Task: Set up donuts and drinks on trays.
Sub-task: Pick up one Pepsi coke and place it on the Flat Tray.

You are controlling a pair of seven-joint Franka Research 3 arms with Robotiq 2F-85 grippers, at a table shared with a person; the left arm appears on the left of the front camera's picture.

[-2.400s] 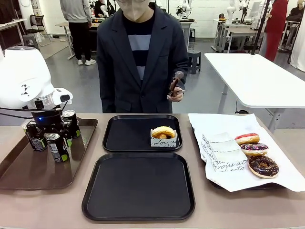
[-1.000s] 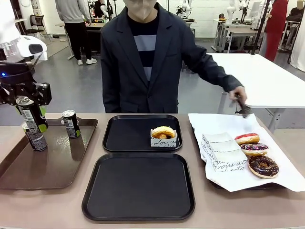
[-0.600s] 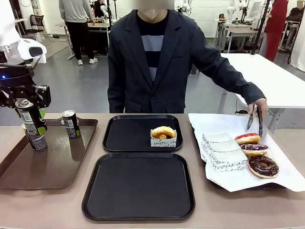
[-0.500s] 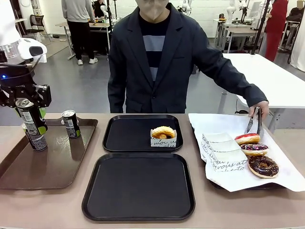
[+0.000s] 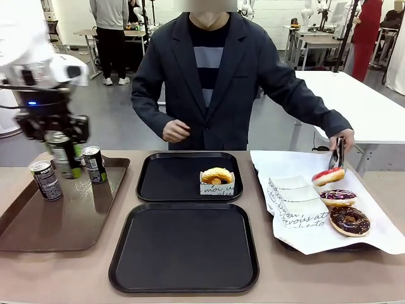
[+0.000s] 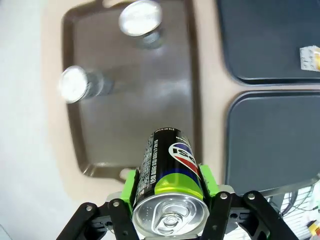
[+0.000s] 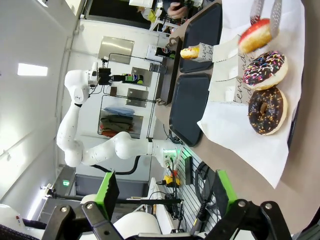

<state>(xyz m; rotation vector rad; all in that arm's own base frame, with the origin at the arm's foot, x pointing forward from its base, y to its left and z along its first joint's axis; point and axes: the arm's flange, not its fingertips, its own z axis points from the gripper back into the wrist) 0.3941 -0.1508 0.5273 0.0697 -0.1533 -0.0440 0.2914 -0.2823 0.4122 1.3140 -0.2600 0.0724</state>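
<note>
My left gripper (image 5: pixel 61 144) is shut on a black drink can (image 5: pixel 64 154) and holds it in the air above the far end of the brown tray (image 5: pixel 69 218). The left wrist view shows that can (image 6: pixel 170 167) clamped between the green pads (image 6: pixel 131 186). Two more cans (image 5: pixel 47 180) (image 5: pixel 94 164) stand on the brown tray. Two black trays lie in the middle: the far one (image 5: pixel 161 183) carries a plain donut in a paper sleeve (image 5: pixel 217 180), while the near one (image 5: pixel 183 250) is bare. My right gripper (image 7: pixel 165 195) is open with nothing between its fingers.
At the right, the person's tongs (image 5: pixel 335 155) hold a red-iced donut (image 5: pixel 328 176) just above the white paper (image 5: pixel 285 166). A sprinkled donut (image 5: pixel 338 197), a chocolate donut (image 5: pixel 349 220) and a stack of paper sleeves (image 5: pixel 296 201) lie there. The person's other hand (image 5: pixel 175 131) hovers behind the far tray.
My left gripper has lifted the can up off the brown tray. The person's tongs have closed on the red donut and lifted it.
</note>
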